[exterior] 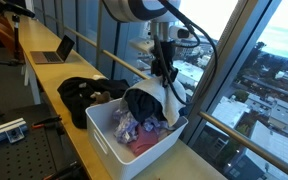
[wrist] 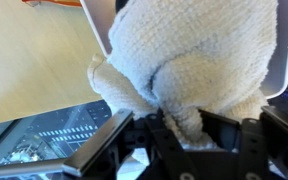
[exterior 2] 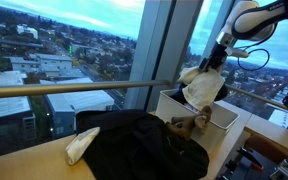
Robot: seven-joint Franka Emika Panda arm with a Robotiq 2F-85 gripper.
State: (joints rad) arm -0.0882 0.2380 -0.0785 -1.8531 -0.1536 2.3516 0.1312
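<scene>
The hand [exterior: 164, 68] hangs above a white bin [exterior: 99, 131] at the window end of the desk [exterior: 42, 76]. Its fingers are drawn close together on a fold of a white fuzzy towel [exterior: 154, 103]. The towel droops from the grip in a loose bundle, and its lower edge reaches down to the bin's far rim and the heap of clothes [exterior: 134, 130] inside. In an exterior view the towel [exterior 2: 201, 90] shows pale against the glass, just under the hand [exterior 2: 216, 62] and over the bin [exterior 2: 229, 120]. The wrist view is filled by the towel [wrist: 194, 60], with a tuck of it caught between the dark fingers of the hand [wrist: 184, 125]. Whether the towel's lower edge touches the clothes cannot be told. A black garment [exterior: 84, 90] lies on the desk just beside the bin. A small white cloth [exterior 2: 81, 143] rests at the garment's edge. An open laptop [exterior: 54, 52] sits well apart, further down the desk.
</scene>
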